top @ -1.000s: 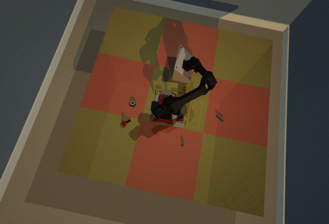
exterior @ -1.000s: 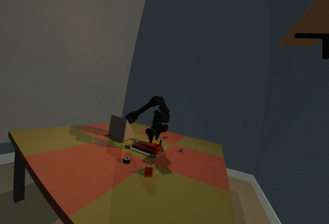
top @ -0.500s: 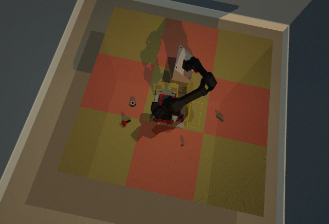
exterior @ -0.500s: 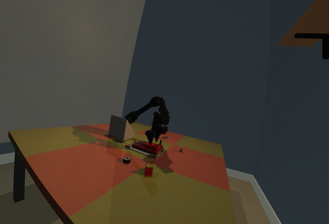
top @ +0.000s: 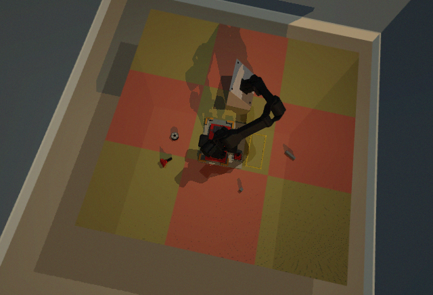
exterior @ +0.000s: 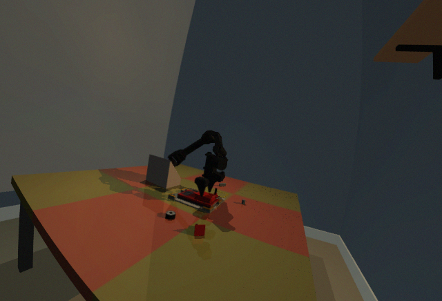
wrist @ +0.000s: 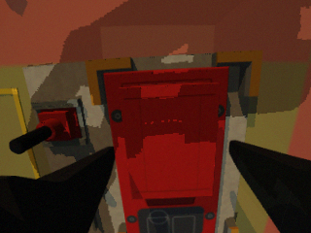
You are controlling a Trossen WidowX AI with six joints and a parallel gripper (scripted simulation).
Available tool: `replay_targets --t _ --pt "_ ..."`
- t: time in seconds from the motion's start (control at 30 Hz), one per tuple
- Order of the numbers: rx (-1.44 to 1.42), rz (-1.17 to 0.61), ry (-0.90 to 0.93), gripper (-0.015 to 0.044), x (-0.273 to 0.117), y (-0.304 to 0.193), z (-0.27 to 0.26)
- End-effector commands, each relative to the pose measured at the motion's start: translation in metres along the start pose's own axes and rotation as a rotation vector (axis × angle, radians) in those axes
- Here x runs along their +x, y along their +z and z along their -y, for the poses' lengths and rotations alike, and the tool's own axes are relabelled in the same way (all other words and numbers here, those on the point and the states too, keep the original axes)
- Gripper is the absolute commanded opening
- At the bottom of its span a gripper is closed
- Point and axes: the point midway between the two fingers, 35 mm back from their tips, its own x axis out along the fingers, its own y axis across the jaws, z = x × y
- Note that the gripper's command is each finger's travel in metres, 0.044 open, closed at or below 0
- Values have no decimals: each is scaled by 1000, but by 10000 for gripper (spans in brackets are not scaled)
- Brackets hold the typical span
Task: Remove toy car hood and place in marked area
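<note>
The tool [top: 214, 150] [exterior: 206, 191] [wrist: 171, 149] is hovering with fingers apart, gripping nothing, straddling the red hood [exterior: 210, 199] [wrist: 167, 165]. The hood is sitting on the toy car [top: 205, 129] [exterior: 194, 203] [wrist: 234, 160], outside the yellow-outlined area [top: 264, 151] [wrist: 20, 114] on the desk [top: 216, 208] [exterior: 228, 261].

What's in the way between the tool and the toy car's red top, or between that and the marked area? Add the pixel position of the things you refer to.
Nothing visible stands between the open tool [top: 216, 149] [exterior: 206, 192] [wrist: 172, 146] and the toy car's red top [top: 212, 126] [exterior: 190, 197] [wrist: 170, 165]. Towards the marked area [top: 256, 151] [wrist: 7, 126], a red block with a black handle [top: 237, 156] [exterior: 215, 191] [wrist: 60, 125] stands in between, beside the car.
</note>
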Motion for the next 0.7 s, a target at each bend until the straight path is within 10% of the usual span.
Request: replay_targets --t 0.0,0.67 --pt "5 2 4 440 3 0 0" --pt "5 2 4 440 13 0 0"
